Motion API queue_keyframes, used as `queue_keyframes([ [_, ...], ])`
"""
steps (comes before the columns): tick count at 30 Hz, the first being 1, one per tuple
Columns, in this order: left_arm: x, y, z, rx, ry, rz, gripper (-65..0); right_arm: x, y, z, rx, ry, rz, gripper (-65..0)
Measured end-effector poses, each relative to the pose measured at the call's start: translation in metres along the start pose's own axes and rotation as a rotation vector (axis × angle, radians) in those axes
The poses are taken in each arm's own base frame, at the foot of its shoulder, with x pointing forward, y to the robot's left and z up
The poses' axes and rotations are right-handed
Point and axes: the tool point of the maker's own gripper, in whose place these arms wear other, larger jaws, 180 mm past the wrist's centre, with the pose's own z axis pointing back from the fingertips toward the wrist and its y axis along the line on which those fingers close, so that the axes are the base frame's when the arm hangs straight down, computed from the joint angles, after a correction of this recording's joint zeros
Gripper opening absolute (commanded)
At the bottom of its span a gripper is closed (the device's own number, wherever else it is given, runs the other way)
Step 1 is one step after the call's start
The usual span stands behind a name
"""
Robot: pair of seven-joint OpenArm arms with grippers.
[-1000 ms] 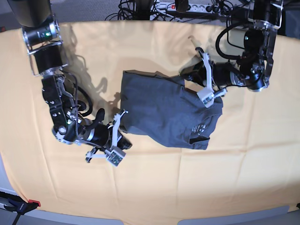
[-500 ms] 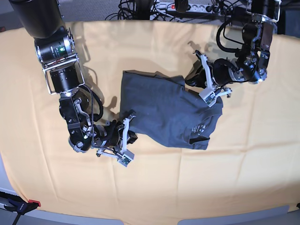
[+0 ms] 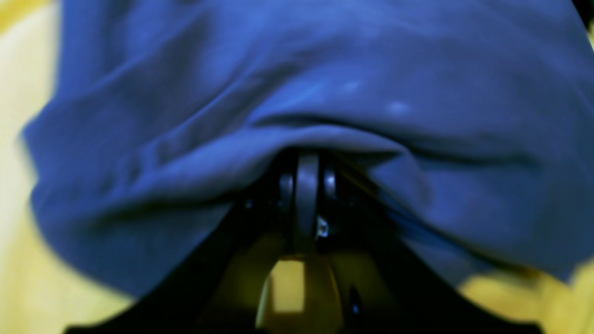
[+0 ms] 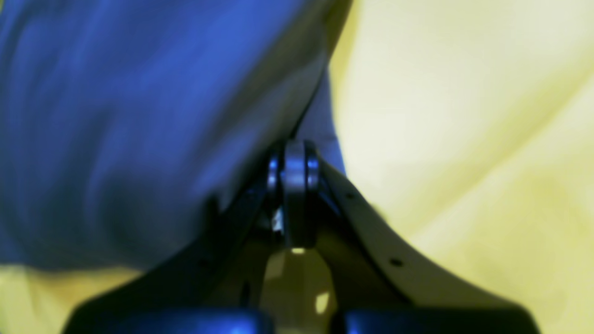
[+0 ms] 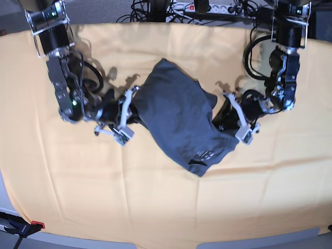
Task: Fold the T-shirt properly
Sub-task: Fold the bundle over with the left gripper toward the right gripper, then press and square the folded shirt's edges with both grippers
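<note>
The dark slate-grey T-shirt (image 5: 179, 116) hangs bunched between my two grippers over the middle of the table, its white printed label (image 5: 205, 154) facing up near its front end. My right gripper (image 5: 132, 106), on the base view's left, is shut on the shirt's left edge. My left gripper (image 5: 228, 124), on the base view's right, is shut on its right edge. In the left wrist view the cloth (image 3: 297, 83) looks blue and drapes over the closed gripper (image 3: 306, 157). In the right wrist view the cloth (image 4: 116, 116) runs from the closed gripper (image 4: 294, 148) up to the left.
The table is covered by an orange-yellow cloth (image 5: 155, 207). Cables and a power strip (image 5: 207, 8) lie along the far edge. A red clamp (image 5: 33, 224) sits at the front left corner.
The shirt lay flat and folded a second ago; now both grippers hold its edges and it is raised and turned. The right gripper moved back and down, the left gripper moved toward the front.
</note>
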Motion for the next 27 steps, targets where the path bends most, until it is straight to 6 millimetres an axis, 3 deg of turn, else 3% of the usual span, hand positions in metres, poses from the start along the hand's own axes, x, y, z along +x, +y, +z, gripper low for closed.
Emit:
queue_keyframes([
  [4, 0.02, 0.01, -0.031, 0.014, -0.039, -0.063, -65.0, -0.018, 0.035, 0.009, -0.001, -0.01, -0.048, -65.0],
  [9, 0.042, -0.026, -0.089, -0.058, 0.025, -0.248, -65.0, -0.036, 0.061, 0.008, -0.084, 0.0, -0.067, -65.0],
  [12, 0.052, -0.04, -0.101, -0.099, 0.046, -0.319, -65.0, -0.039, 0.072, 0.01, -0.115, -0.006, -0.122, -65.0],
  [17, 0.066, -0.017, -0.096, -0.052, 0.157, -0.392, -65.0, -0.037, 0.085, 0.022, -0.143, 0.002, -0.109, -65.0],
  [24, 0.081, 0.039, -0.044, 0.095, 0.298, -0.325, -65.0, -0.028, 0.036, 0.067, -0.512, 0.035, -0.131, -65.0],
  [26, 0.092, 0.038, -0.033, 0.093, 0.288, -0.254, -65.0, -0.031, 0.024, 0.077, -0.604, 0.051, -0.129, -65.0],
  [27, 0.102, 0.027, -0.028, 0.042, 0.259, -0.225, -65.0, -0.028, 0.019, 0.081, -0.631, 0.032, -0.119, -65.0],
])
